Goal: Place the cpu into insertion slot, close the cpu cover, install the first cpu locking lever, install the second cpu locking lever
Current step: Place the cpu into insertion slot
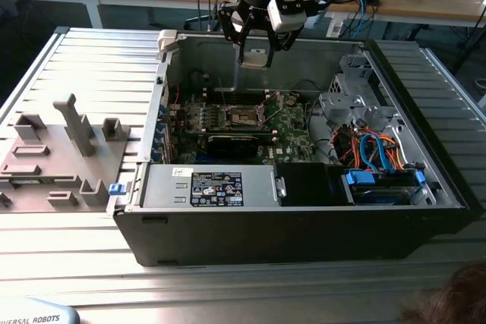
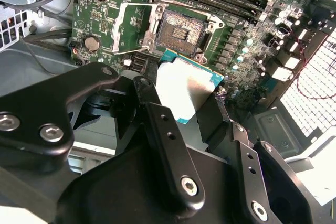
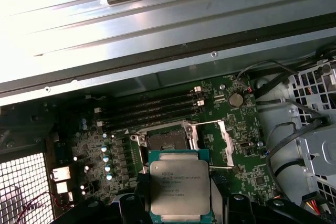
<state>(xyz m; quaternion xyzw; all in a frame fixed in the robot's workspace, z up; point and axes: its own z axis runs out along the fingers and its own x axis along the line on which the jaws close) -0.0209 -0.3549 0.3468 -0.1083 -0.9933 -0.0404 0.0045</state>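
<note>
We see the gripper (image 1: pixel 256 52) above an open PC case (image 1: pixel 304 218), jaws clamped on the cpu (image 3: pixel 180 187) by opposite edges, metal top facing the cams in both wrist views. The cpu hangs clear of the green board (image 1: pixel 292 133), near the insertion slot (image 3: pixel 165 141), which is bare. The cpu cover (image 3: pixel 227 141) is flipped open beside the slot.

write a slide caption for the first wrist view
Tool holds the cpu above the motherboard; the insertion slot sits empty with the cpu cover swung open.
</note>
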